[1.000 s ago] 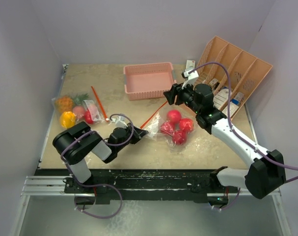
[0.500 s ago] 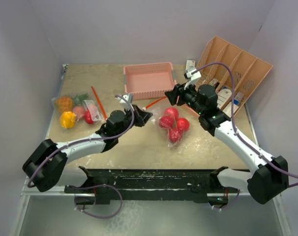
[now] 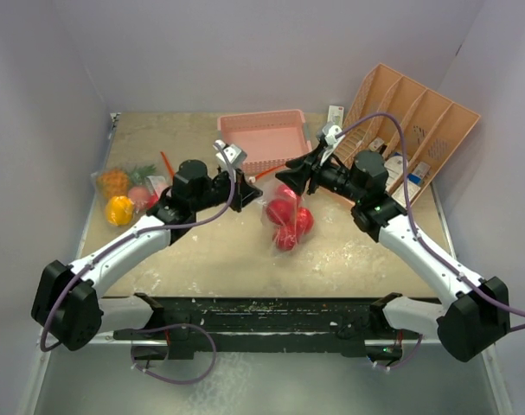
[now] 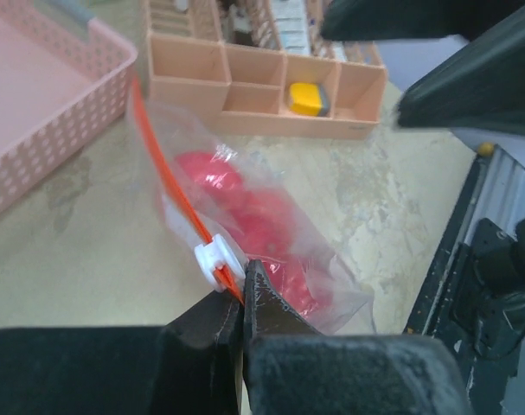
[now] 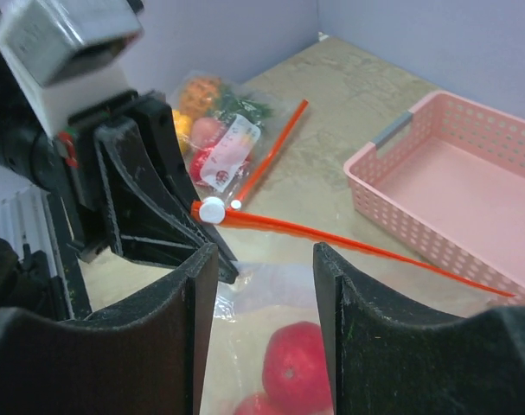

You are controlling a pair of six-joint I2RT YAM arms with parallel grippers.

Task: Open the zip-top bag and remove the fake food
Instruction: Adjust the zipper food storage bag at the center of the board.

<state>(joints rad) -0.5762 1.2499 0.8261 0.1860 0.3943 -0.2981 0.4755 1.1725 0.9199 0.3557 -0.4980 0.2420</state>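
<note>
Bag shifted left; L gripper clamps zip.

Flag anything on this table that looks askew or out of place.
Only the zip-top bag of red fruits: it hangs bunched and tilted from its orange zip strip, which the left gripper pinches beside the white slider. Nothing looks spilled or damaged.

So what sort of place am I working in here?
Looks like a robot test cell, not a home kitchen: plain walls box in the table, and the props look staged: a zip-top bag of fake food, a pink basket, a divider rack.
</note>
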